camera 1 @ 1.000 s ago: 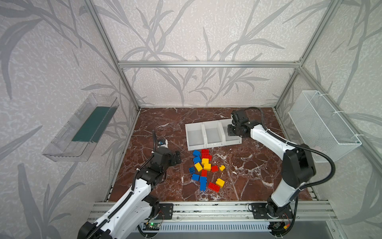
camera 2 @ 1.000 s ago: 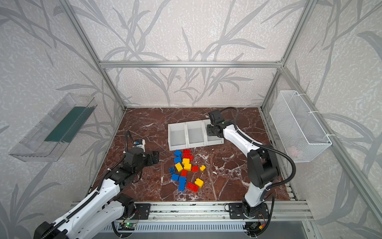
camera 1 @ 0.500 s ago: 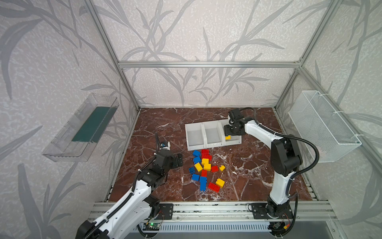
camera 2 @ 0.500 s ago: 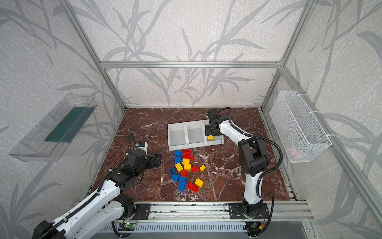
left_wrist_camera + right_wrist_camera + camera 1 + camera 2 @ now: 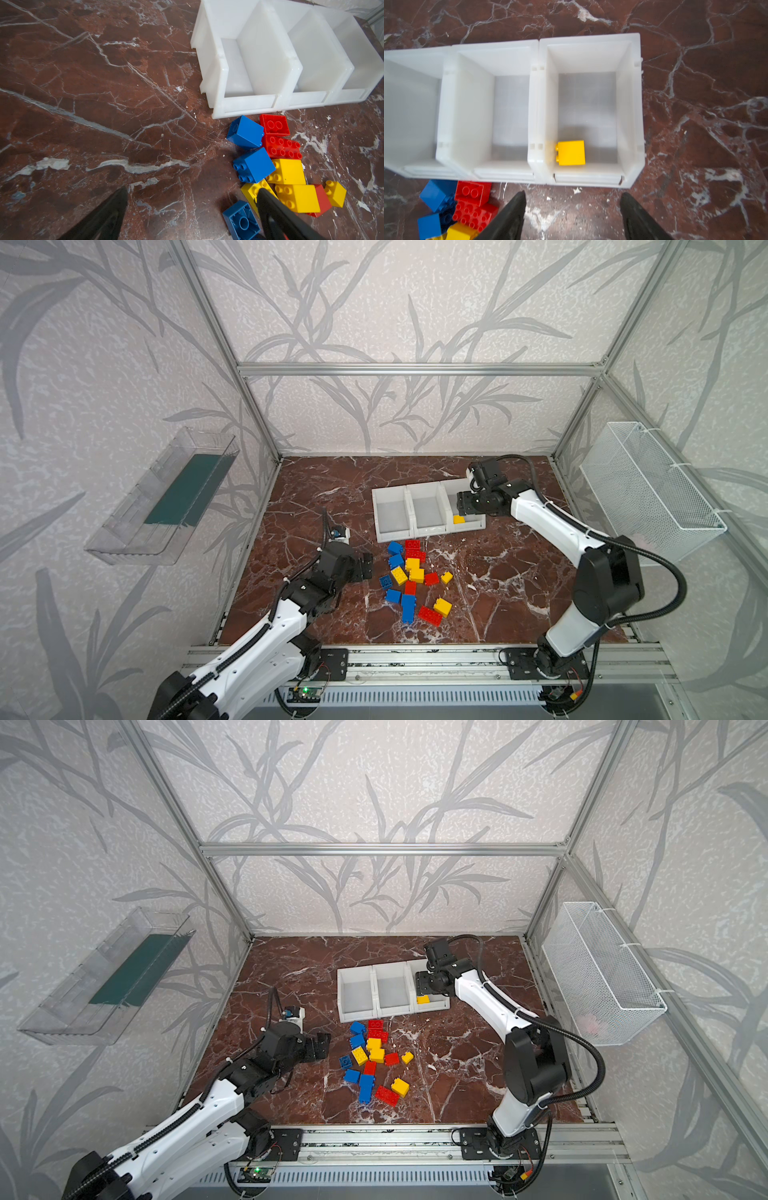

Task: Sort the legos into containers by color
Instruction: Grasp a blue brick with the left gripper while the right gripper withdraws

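we note yellow brick (image 5: pixel 571 153) lies in end bin (image 5: pixel 631 104), clear of right claw (image 5: pixel 572 194), jaws spread and empty above it; left claw (image 5: pixel 192 190) spread wide beside brick pile (image 5: pixel 288 170).

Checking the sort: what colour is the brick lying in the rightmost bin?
It is a yellow brick; the right wrist view shows it best.
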Available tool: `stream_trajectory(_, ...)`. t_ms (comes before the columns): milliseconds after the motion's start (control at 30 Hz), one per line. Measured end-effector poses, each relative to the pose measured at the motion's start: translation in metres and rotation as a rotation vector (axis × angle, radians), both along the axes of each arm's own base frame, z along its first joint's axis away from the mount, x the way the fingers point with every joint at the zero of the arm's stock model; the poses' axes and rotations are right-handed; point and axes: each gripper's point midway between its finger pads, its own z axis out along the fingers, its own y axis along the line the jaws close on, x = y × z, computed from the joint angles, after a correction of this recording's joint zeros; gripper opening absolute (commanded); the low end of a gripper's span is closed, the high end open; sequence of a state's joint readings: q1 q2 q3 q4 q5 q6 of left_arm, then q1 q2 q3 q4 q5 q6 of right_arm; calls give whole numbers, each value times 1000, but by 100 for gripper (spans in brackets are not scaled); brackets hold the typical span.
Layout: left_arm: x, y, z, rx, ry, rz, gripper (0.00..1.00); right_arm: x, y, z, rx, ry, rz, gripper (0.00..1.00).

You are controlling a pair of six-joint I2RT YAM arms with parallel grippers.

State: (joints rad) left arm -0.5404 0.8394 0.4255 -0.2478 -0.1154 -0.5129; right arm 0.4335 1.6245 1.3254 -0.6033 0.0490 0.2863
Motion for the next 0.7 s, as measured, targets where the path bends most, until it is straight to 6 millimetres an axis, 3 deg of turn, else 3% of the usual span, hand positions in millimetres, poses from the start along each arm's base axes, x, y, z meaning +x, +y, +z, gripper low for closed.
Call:
stream_trajectory(133,-7,-13,-10,12,35,-52,98,-49,9,3,-11,-9,64,73)
stream_trajectory(300,-9,-29,-23,17,75,-107,96,-106,12,-11,-49,26,106,73)
stream_trajectory(500,-9,-48,-44,44,153,-163,94,-142,-1,-24,-61,54,51,73)
stream_trajectory(700,4,-79,-44,35,171,-216,93,-162,-19,-33,-33,71,-33,73)
